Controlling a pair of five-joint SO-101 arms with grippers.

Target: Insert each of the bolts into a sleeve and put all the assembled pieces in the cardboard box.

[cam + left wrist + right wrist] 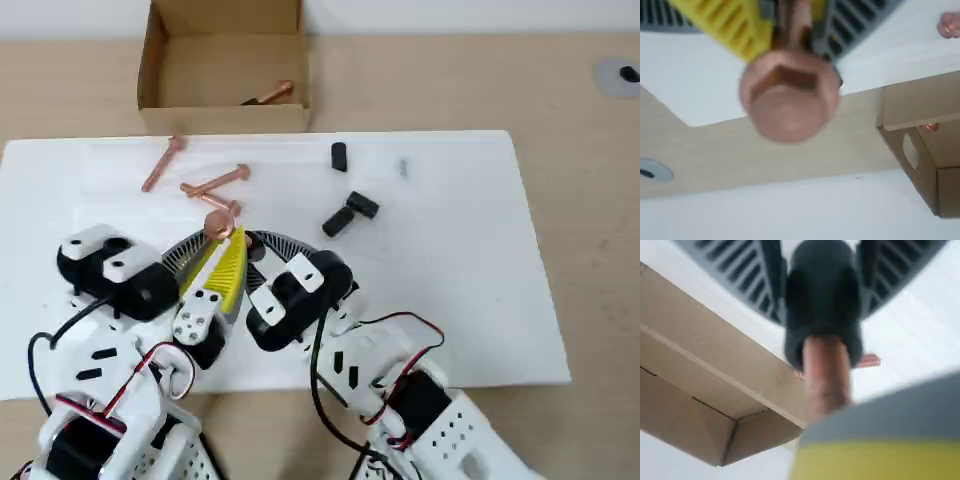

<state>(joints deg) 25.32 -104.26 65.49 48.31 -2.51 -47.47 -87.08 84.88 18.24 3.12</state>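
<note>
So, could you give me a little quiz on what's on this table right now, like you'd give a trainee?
1. True or false: the cardboard box is empty.
2. What is the left gripper holding? A) a bolt B) a sleeve C) nothing
3. How many black sleeves lie loose on the white mat?

Key: 1 false, one assembled piece already lies inside; 2 A; 3 three.
</note>
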